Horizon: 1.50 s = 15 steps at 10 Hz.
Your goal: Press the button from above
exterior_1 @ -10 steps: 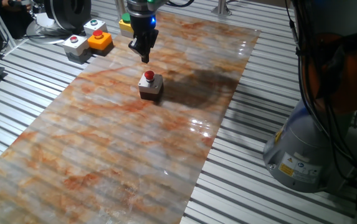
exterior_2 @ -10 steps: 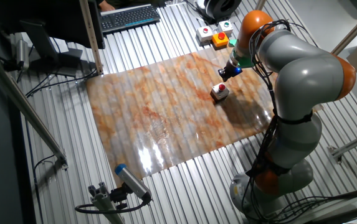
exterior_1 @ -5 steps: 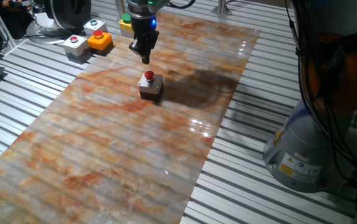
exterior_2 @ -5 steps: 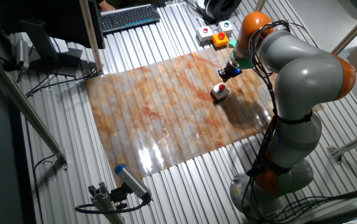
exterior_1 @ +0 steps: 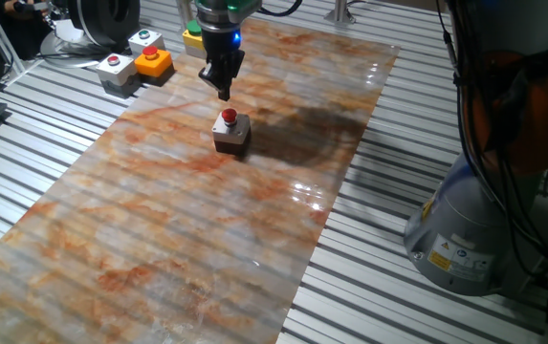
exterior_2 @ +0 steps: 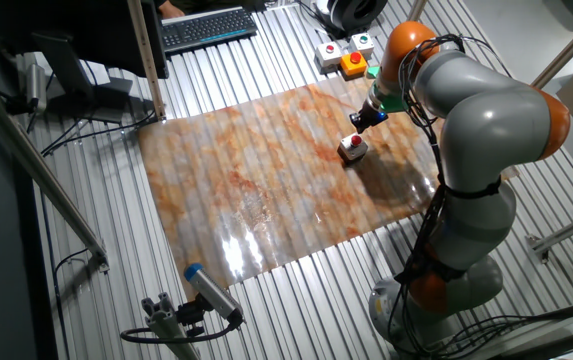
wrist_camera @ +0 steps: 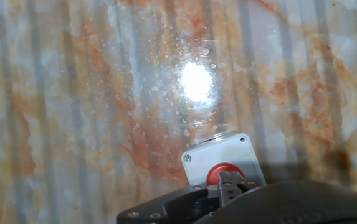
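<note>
Tool hangs above the tabletop, tip pointing down, apart from everything. The red push-button on its small grey-topped box sits just below and slightly forward of the tool tip, not touched. Hand view: button partly hidden behind the fingertips. The fingers are pressed together.

Two fixed views looked down at mat from different angles; hand view faced straight down, close.
</note>
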Tool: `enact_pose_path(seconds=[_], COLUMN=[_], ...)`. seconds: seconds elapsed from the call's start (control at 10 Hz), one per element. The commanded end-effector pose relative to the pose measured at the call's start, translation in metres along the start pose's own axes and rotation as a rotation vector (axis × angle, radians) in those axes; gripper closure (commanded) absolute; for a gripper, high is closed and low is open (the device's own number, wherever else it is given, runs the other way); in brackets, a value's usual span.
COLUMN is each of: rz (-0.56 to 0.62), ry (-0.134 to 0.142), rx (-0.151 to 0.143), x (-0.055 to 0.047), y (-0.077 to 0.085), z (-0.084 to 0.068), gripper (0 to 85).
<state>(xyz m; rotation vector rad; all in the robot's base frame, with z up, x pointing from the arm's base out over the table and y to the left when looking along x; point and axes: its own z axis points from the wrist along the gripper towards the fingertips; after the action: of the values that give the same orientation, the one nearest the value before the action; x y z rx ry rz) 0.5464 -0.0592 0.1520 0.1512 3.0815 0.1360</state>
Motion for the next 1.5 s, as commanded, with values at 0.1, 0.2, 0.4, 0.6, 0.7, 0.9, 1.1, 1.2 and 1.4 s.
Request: enact_pose_path(seconds=[0.1,0.2,0.4,0.6,0.7,0.9,1.1,1.2,1.4], rz=[0.003,0.003,0.005,0.008,0.01,0.013,0.014,0.017,0.021], ry=[-0.001,-0.001,-0.002,-0.002,0.0,-0.002,-0.004,-0.004,-0.005], rx=[-0.005,-0.006,-0.007,-0.007,-0.009,-0.007,-0.007,-0.005,-0.005], x=[0.001,0.001,0.001,0.001,0.0,0.001,0.001,0.001,0.003], y=[0.0,0.0,0.001,0.001,0.002,0.002,0.002,0.002,0.001], z=[0.003,0.005,0.008,0.009,0.01,0.012,0.013,0.013,0.014], gripper=[85.0,85.0,85.0,85.0,85.0,85.0,85.0,85.0,85.0])
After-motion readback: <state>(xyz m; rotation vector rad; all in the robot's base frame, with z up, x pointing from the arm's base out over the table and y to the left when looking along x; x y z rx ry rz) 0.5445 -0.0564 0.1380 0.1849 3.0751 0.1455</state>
